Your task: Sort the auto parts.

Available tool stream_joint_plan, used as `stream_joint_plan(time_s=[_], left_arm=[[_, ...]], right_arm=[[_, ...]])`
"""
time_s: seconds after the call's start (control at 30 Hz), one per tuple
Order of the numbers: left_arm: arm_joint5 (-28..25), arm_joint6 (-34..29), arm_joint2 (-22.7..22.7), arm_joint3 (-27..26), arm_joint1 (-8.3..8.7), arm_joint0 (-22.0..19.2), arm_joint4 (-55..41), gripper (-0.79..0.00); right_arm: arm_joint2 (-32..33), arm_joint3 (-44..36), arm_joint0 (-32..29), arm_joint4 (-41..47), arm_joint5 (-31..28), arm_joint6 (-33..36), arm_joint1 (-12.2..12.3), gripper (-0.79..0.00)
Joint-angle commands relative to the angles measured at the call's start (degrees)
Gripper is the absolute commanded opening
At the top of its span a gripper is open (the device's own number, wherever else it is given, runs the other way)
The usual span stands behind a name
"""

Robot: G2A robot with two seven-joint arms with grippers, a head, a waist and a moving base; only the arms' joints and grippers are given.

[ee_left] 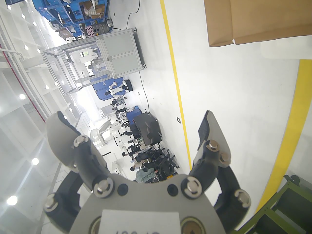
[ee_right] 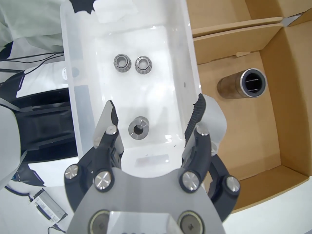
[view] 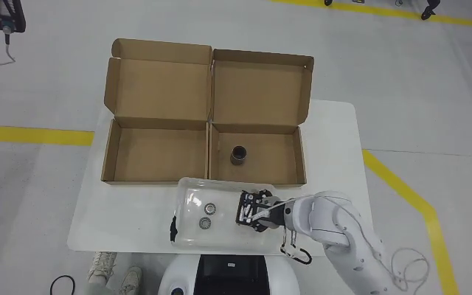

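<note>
- Three small metal parts sit in the tub under me. The nearest is my pick: my right gripper (ee_right: 156,102) hangs just above it, spread wide, pinching nothing.
- That part is a slotted steel bushing (ee_right: 138,127), lying on the tub floor between my fingers but nearer one than the other. It's short and stubby, machined shiny, with a bore and a cut down one side. Looks slick, so I'd centre over it first, drop straight down and close across the round outside, not across the slot.
- My ribbed black rubber pads (ee_right: 195,113) should bite smooth steel fine. The floor is glossy though, so a lopsided squeeze could flick the bushing away.
- Farther along: a tapered roller bearing (ee_right: 122,62) with a twin bearing (ee_right: 143,64) just beside it, rollers showing round the rims. Both are well apart from the bushing, so no crowding.
- The clear plastic tub (ee_right: 187,37) has thin, tall walls. One finger seems to sit over the box-side wall, so I'd shift inward before going down.
- Past that wall, a dark metal sleeve (ee_right: 231,88), hollow, apparently standing on end, sits in a matte cardboard box (ee_right: 280,122). A second box (view: 155,155) butts against it on the desk (view: 332,125).
- My left gripper (ee_left: 134,120) is spread too, holding nothing and pointing out at the room.
</note>
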Motion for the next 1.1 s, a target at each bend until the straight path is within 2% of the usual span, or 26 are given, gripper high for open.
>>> stream_joint_plan(time_s=[0.0, 0.2, 0.33, 0.53, 0.7, 0.77, 0.87, 1.07], left_arm=[[0.00, 0.00, 0.00, 0.00, 0.00, 0.00, 0.00, 0.000], [0.00, 0.00, 0.00, 0.00, 0.00, 0.00, 0.00, 0.000], [0.00, 0.00, 0.00, 0.00, 0.00, 0.00, 0.00, 0.000], [0.00, 0.00, 0.00, 0.00, 0.00, 0.00, 0.00, 0.000], [0.00, 0.00, 0.00, 0.00, 0.00, 0.00, 0.00, 0.000], [0.00, 0.00, 0.00, 0.00, 0.00, 0.00, 0.00, 0.000], [0.00, 0.00, 0.00, 0.00, 0.00, 0.00, 0.00, 0.000], [0.00, 0.00, 0.00, 0.00, 0.00, 0.00, 0.00, 0.000]], right_arm=[[-0.84, 0.28, 0.03, -0.31, -0.11, 0.00, 0.11, -0.172], [-2.46, 1.16, -0.49, -2.39, 2.58, 2.07, 0.48, -0.206], [-3.79, 1.64, -0.37, -3.08, 1.96, 2.23, 0.70, -0.200], [-5.05, 3.12, -0.30, -4.87, 2.78, 1.97, 1.01, -0.240], [-5.33, 4.71, -0.31, -7.64, 3.37, 0.23, 1.35, -0.345], [-5.60, 5.39, -0.26, -8.65, 3.72, -0.09, 1.45, -0.357], [-6.24, 6.71, 0.16, -9.77, 4.78, 0.53, 1.48, -0.317], [-8.38, 9.00, 2.18, -9.63, 5.58, 1.19, 1.19, -0.348]])
